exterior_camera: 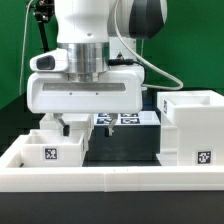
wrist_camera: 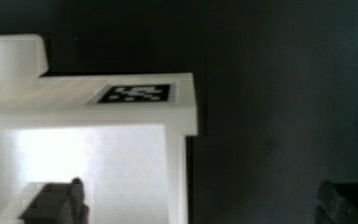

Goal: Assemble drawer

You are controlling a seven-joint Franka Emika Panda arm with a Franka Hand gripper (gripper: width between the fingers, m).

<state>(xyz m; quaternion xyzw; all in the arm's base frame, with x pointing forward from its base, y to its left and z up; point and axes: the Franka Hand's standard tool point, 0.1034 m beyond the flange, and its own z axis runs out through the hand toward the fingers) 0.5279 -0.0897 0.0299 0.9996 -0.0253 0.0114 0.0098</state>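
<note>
A low white wall [exterior_camera: 110, 180] edges the near side of the black table [exterior_camera: 125, 148], and the flat white marker board [exterior_camera: 120, 118] lies far centre. The tall white plastic drawer shell [exterior_camera: 195, 125] stands on the exterior view's right, well apart from a small white open-top tray [exterior_camera: 48, 148] on its left. The white arm [exterior_camera: 85, 40] points straight down over that tray. Its two-finger gripper [wrist_camera: 202, 205] is spread wide and holds nothing. The fingertips are cropped in the wrist view.

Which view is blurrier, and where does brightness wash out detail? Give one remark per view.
Wrist view: blurrier, the tag on the small tray smeared, the tray's white face blown out, the fingertips dim against the dark table. Exterior view: sharper, the tall shell evenly lit, its marker crisp-edged, white plastic bright but still shaded.
</note>
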